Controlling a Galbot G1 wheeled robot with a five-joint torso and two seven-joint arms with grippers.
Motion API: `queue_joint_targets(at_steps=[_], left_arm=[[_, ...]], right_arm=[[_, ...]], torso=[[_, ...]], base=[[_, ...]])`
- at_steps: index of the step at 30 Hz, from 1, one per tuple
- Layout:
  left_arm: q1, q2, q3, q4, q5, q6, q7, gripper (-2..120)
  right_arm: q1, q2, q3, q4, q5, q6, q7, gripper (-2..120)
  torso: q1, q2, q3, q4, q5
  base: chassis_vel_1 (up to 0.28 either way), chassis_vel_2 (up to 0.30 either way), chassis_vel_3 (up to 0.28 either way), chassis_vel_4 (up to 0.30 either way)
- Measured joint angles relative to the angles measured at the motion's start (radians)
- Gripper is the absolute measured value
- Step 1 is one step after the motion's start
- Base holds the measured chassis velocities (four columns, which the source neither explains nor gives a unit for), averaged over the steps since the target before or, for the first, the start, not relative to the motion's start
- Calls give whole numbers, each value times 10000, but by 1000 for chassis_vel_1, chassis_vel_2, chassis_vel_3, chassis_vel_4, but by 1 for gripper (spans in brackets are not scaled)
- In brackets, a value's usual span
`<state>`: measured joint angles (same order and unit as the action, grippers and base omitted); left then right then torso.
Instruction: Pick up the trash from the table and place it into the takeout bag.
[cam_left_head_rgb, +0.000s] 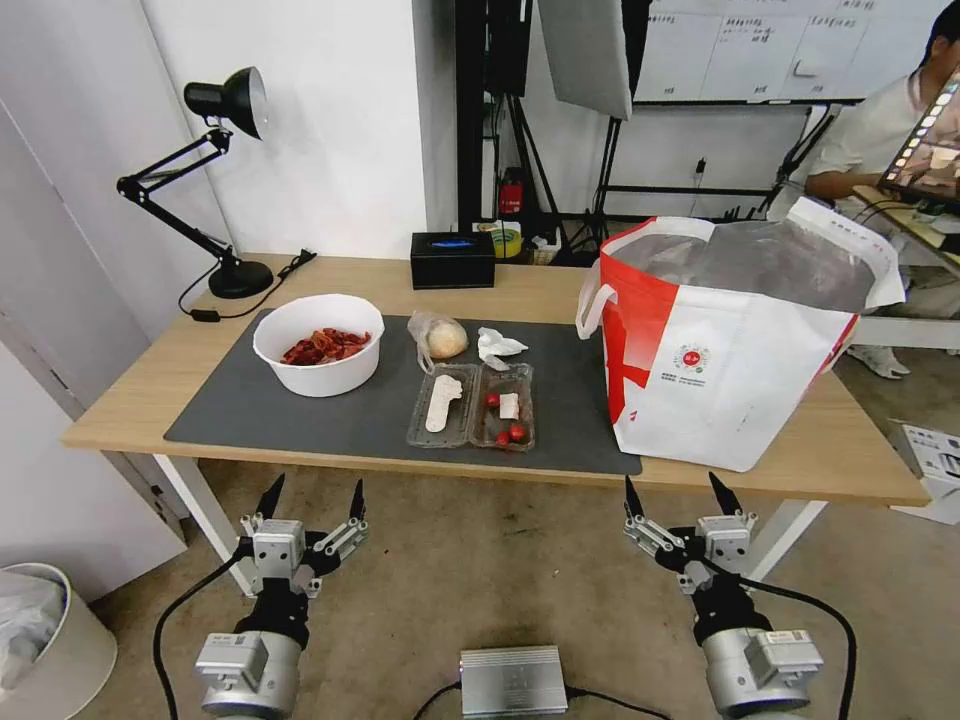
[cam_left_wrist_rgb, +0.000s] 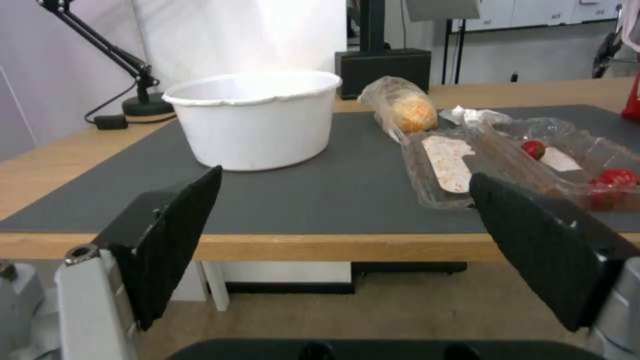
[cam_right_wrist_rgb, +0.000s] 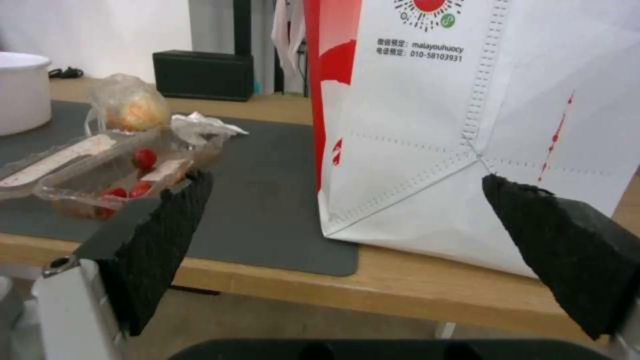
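Note:
On the table's (cam_left_head_rgb: 140, 400) dark mat lies the trash: a white bowl of red scraps (cam_left_head_rgb: 319, 343) (cam_left_wrist_rgb: 257, 117), a clear bag with a tan bun (cam_left_head_rgb: 440, 337) (cam_left_wrist_rgb: 405, 107) (cam_right_wrist_rgb: 128, 106), a crumpled white tissue (cam_left_head_rgb: 498, 346) (cam_right_wrist_rgb: 200, 126), and an open clamshell tray with red tomatoes (cam_left_head_rgb: 472, 406) (cam_left_wrist_rgb: 513, 162) (cam_right_wrist_rgb: 100, 170). The takeout bag (cam_left_head_rgb: 730, 345) (cam_right_wrist_rgb: 480, 115) stands open at the table's right. Below the near edge, my left gripper (cam_left_head_rgb: 312, 495) (cam_left_wrist_rgb: 343, 187) and right gripper (cam_left_head_rgb: 680, 490) (cam_right_wrist_rgb: 347, 192) both hang open and hold nothing.
A black desk lamp (cam_left_head_rgb: 215, 180) and a black rectangular box (cam_left_head_rgb: 452, 259) stand at the back of the table. A white bin (cam_left_head_rgb: 45, 640) sits on the floor at the left. A person sits behind the bag at the far right.

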<state>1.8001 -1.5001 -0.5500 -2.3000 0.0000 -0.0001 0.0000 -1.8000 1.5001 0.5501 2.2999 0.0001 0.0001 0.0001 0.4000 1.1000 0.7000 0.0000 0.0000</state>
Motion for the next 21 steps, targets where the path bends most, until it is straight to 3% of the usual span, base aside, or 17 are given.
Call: queue_joint_targets(at_steps=[21], left_arm=[[0,0,0,0,0,0,0,100]], right_arm=[[0,0,0,1,0,0,0,100]], torso=[[0,0,0,0,0]], base=[[0,0,0,0]])
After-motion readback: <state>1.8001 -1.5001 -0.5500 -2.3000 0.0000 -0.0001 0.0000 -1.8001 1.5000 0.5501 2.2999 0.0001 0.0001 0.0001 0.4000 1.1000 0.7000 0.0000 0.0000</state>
